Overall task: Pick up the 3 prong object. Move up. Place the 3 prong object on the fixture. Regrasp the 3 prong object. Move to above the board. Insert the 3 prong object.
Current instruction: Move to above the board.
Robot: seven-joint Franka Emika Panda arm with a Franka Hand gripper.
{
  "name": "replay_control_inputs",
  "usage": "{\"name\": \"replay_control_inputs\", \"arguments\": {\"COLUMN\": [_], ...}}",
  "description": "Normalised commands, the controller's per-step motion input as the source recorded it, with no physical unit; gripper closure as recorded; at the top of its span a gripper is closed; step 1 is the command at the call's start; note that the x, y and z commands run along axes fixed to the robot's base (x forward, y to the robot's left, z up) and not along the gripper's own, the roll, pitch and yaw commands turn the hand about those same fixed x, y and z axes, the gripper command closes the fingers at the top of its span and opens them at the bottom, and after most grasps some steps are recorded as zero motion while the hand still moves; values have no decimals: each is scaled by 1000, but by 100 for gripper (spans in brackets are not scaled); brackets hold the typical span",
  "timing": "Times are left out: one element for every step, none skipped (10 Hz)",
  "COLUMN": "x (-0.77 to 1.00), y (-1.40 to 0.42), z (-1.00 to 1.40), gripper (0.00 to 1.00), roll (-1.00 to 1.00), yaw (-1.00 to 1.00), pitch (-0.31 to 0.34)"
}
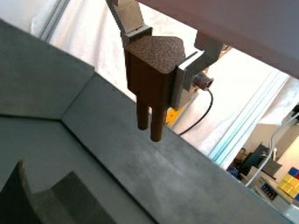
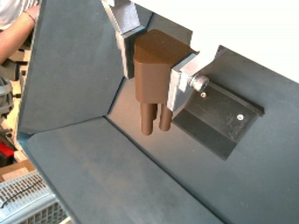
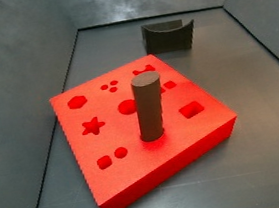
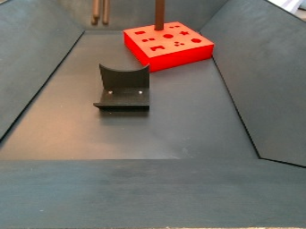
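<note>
The 3 prong object (image 1: 152, 70) (image 2: 152, 74) is a brown block with rounded corners and its prongs pointing down. In both wrist views my gripper (image 1: 159, 63) (image 2: 153, 63) is shut on it, one silver finger on each side, and it hangs in the air. In a side view only the prongs (image 4: 99, 11) show, at the upper edge, above and behind the fixture (image 4: 123, 87) (image 3: 168, 35). The fixture's base plate (image 2: 225, 118) lies below, beside the prongs. The red board (image 3: 180, 160) (image 4: 191, 55) lies apart from the fixture.
A tall dark brown cylinder peg (image 3: 147, 107) (image 4: 159, 13) stands upright in the board. Sloping grey walls (image 4: 36, 89) (image 3: 18, 56) enclose the dark floor on all sides.
</note>
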Motion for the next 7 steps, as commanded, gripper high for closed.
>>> {"name": "replay_control_inputs", "arguments": {"x": [43,39,24,18,7,-5,-761], "y": [-45,-42,-28,-23,-12,-7,-1000], "z": [1000,992,779,673,520,328,129], "gripper": [100,100,100,100,100,100,100], "roll": [-32,-36,-40,-44,-48,-57,-1000], "yaw": [173,175,165,156,135,106,-32], "pitch": [129,98,58,40,16,-11,17]}}
